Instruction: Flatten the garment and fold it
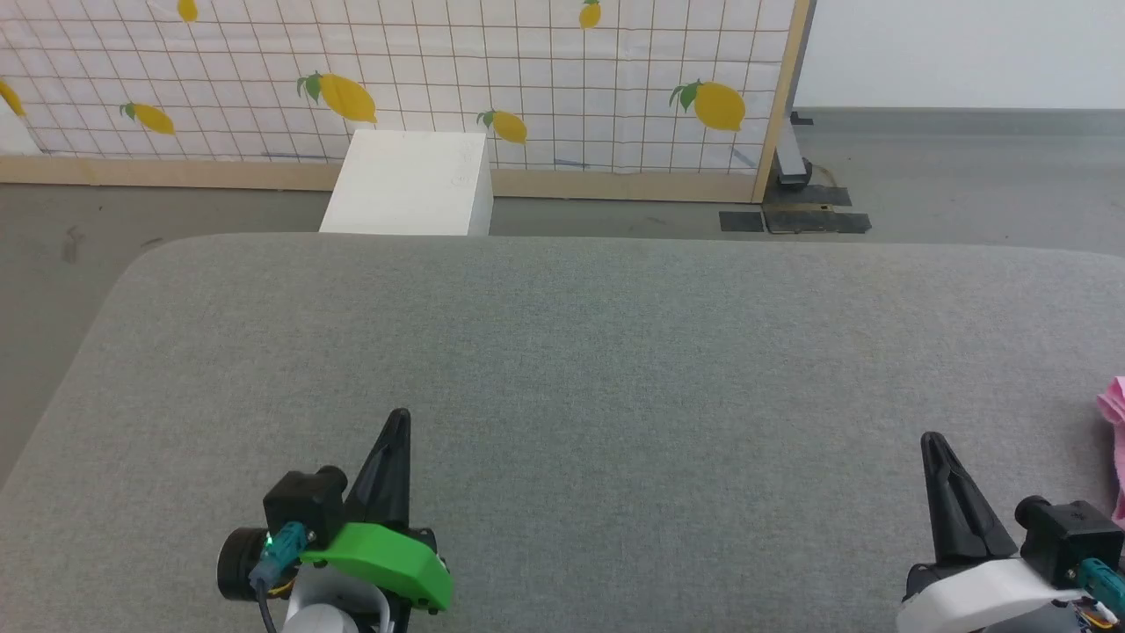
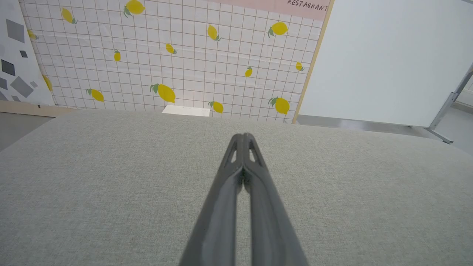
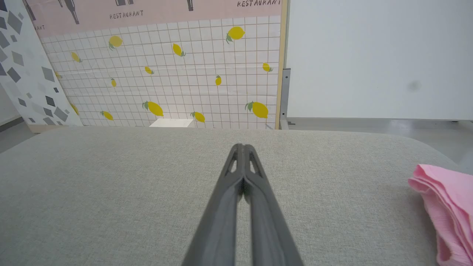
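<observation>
Bare grey tabletop (image 1: 562, 352) is left open ahead of the left gripper (image 1: 400, 415) and right gripper (image 1: 929, 438); the bunched garment (image 1: 1114, 409) is met near the latter's right side.

Big grey woven-fabric tabletop w/ rounded corners (image 1: 562, 334) spans most of the head view. Behind its far edge, on the grey floor (image 1: 967, 167), stands a plain white boxy block (image 1: 409, 180). Beyond it: white grid-print backdrop panel w/ yellow lemons (image 1: 492, 61), pale wood frame (image 1: 777, 105) along bottom & rt edge. Flat black base plates (image 1: 795, 220) lie at the frame's rt foot. Rt wrist view: pink band lettered "RESTAURANT" (image 3: 147, 11) above the grid, white panel w/ grey angular shards (image 3: 22, 74) at view's left, plain white wall (image 3: 369, 55) at view's rt.
</observation>
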### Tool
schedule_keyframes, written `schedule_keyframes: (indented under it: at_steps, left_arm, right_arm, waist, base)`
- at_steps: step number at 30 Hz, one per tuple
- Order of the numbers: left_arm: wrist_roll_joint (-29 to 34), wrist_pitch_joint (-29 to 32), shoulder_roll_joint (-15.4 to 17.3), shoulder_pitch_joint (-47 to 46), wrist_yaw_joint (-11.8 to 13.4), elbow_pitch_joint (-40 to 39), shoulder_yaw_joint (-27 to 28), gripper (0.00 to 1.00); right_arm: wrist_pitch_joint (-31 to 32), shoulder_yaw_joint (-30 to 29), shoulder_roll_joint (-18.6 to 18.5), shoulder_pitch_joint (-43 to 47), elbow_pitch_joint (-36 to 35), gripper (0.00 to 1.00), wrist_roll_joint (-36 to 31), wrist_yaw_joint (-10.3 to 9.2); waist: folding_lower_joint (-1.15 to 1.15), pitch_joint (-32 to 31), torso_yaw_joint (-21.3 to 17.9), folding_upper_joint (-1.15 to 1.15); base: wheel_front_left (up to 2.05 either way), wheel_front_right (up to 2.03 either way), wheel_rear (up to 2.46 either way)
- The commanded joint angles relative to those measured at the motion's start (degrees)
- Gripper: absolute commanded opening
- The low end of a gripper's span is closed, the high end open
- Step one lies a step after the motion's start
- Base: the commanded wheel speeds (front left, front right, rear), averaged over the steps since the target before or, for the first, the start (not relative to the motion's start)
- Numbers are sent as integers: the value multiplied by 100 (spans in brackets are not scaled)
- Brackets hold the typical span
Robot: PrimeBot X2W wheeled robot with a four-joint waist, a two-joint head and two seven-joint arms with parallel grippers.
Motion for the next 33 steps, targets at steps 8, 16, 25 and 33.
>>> schedule_keyframes:
  at_steps: [8, 16, 25, 33]
  left_arm:
    - [136, 127, -5, 52, 49, -137, 82, 0]
    - [241, 242, -8, 84, 80, -247, 144, 0]
    - [335, 345, -10, 113, 108, -345, 199, 0]
    - [432, 451, -13, 142, 136, -445, 256, 0]
  right_arm:
    - [56, 49, 1, -89, 8, 0, -68, -1]
    - [107, 88, 2, -144, 14, 0, -118, -2]
    - [153, 123, 3, -193, 18, 0, -162, -3]
    - [200, 159, 4, -244, 23, 0, -208, -3]
  waist:
    - [0, 13, -29, 0]
    - [0, 29, -62, 0]
    - [0, 42, -91, 0]
    - [0, 56, -121, 0]
  base:
    - [0, 0, 0]
    - [0, 0, 0]
    - [0, 0, 0]
    - [0, 0, 0]
